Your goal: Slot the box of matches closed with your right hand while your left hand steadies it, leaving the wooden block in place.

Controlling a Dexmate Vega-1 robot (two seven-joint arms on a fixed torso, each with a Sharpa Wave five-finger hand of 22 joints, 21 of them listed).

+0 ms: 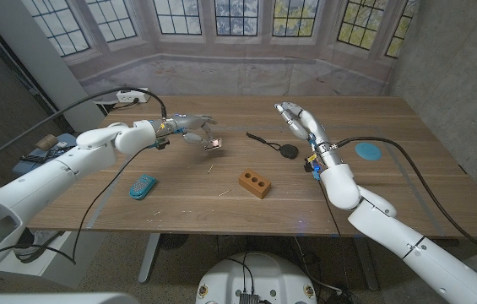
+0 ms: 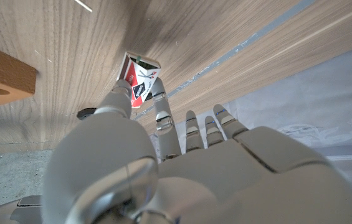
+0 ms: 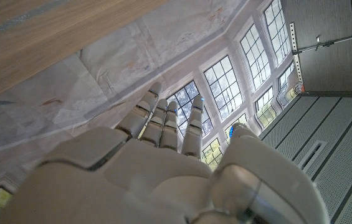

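Left of the block (image 1: 255,184), left hand (image 1: 189,127) pinches matchbox (image 1: 214,144), steadying underway; right hand (image 1: 300,122) raised, fingers spread & empty, next must reach over to push tray in.

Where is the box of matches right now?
In the head view the box of matches sits left of centre, pinched by the left hand, behind the wooden block.

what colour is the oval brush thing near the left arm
Teal, seen best in the head view.

A staged lab room: a printed backdrop of bay windows (image 1: 238,17) hangs behind a wooden worktop (image 1: 390,181), beside grey panelled walls (image 1: 453,67).
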